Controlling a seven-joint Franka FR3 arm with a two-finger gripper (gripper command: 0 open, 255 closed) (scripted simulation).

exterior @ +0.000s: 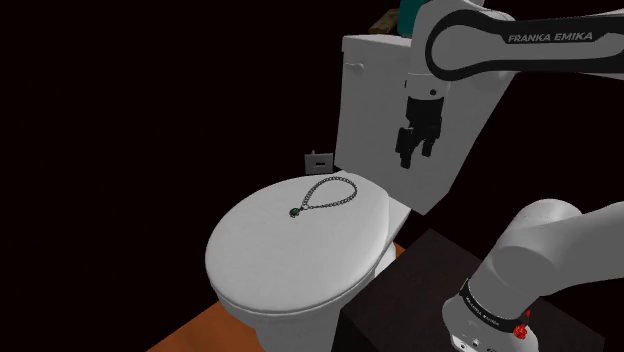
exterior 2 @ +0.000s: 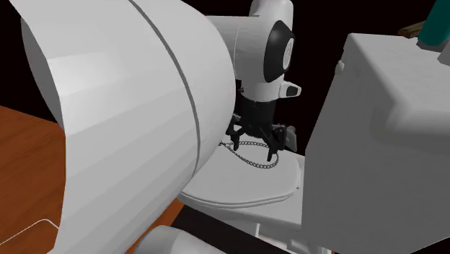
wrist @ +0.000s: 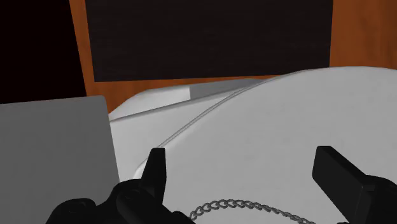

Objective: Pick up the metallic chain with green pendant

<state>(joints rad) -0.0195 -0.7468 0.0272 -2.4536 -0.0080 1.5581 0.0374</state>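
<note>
In the shoulder view, the metallic chain (exterior: 310,195) lies looped on the white toilet lid (exterior: 290,255), with its green pendant (exterior: 296,212) at the loop's 8 o'clock. My gripper (exterior: 415,150) hangs at the chain's 2 o'clock, fingers wide apart, holding nothing. My arm (exterior: 470,45) reads "FRANKA EMIKA".

Between the fingers (wrist: 341,182) we get just an arc of chain (wrist: 236,203); the rest is cut at frame edge. In the second exterior view, arm link (exterior 2: 130,123) hides part of the toilet lid (exterior 2: 249,189) from us.
</note>
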